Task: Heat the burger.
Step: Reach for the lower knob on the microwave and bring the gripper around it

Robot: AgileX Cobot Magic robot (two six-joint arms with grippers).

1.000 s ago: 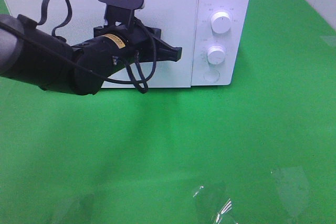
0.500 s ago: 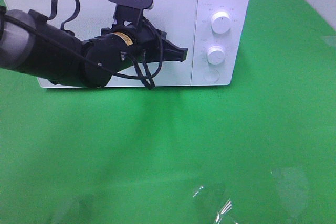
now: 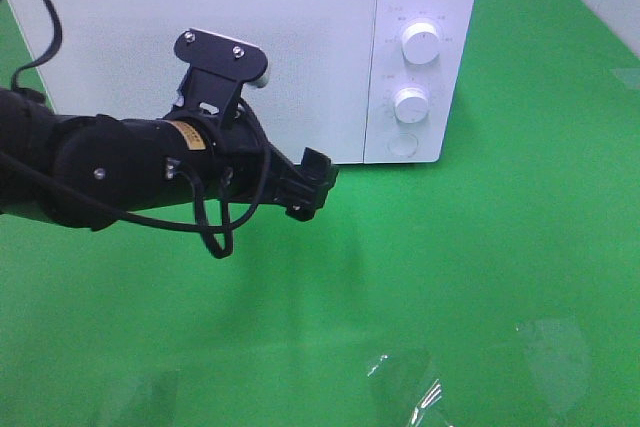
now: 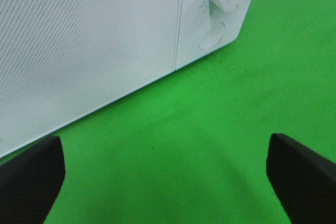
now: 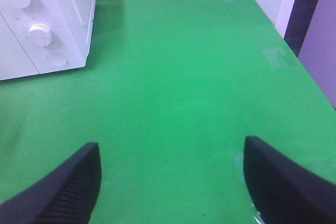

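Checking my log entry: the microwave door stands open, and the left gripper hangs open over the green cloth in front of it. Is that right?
No: the microwave door is shut, as the exterior high view shows. The left gripper does hang open over the green cloth in front of it.

microwave (image 3: 310, 37): one is standing on the table.
green cloth (image 3: 470, 247): one is covering the table.
knobs: two are sitting on the microwave's panel, an upper knob (image 3: 421, 44) and a lower knob (image 3: 410, 103).
round button (image 3: 402, 144): one is sitting under the knobs.
arm (image 3: 100, 162): one is showing in the high view.
grippers: two are showing, the left gripper (image 4: 165, 182) and the right gripper (image 5: 173, 182).
fingers (image 4: 31, 179): four are showing in the wrist views, two on each gripper.
clear patches (image 3: 553, 352): at least three are glinting on the cloth; the exact count is not showing clearly.
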